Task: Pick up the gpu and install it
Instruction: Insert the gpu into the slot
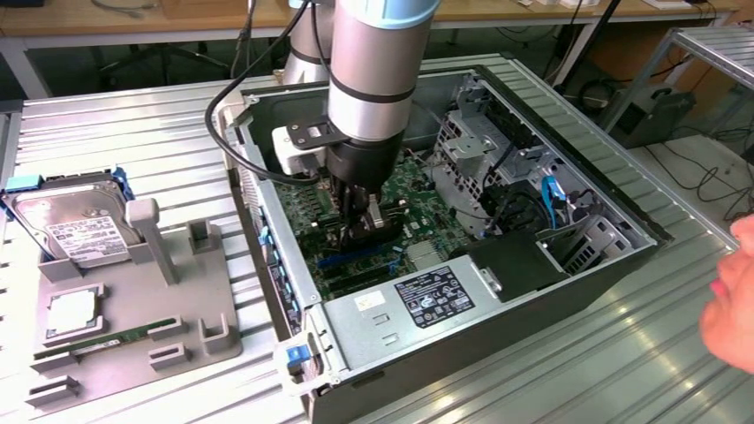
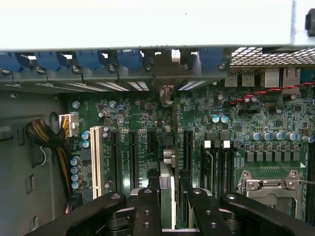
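The gripper (image 2: 170,196) is lowered into the open computer case (image 1: 613,256), its black fingers (image 2: 147,206) clamped on the thin card (image 2: 167,189), held edge-on just above the green motherboard (image 2: 231,128) slots.

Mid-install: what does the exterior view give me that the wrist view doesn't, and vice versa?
Exterior adds: the hard drive on the grey fixture, the power supply and a person's hand at the exterior view's right edge. Wrist adds: the white slot and CPU socket. Both: the gripper holding the gpu over the motherboard.
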`<act>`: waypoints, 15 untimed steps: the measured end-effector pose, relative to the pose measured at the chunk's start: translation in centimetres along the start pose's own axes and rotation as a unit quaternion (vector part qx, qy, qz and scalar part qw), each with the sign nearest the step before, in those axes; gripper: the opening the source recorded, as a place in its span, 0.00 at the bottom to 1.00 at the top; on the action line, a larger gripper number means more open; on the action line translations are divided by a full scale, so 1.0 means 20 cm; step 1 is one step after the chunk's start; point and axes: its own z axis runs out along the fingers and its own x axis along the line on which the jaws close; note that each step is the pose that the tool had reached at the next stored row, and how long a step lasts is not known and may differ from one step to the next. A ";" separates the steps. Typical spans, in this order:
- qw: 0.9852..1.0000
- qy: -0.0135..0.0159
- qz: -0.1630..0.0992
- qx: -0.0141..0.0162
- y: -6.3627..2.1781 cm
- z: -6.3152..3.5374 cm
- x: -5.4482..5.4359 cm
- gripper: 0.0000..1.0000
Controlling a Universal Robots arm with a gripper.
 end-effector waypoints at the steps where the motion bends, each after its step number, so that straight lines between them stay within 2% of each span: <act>1: 1.000 0.000 0.000 0.000 0.000 0.001 0.00 0.27; 15: 1.000 0.002 0.001 0.000 0.001 0.037 0.00 0.27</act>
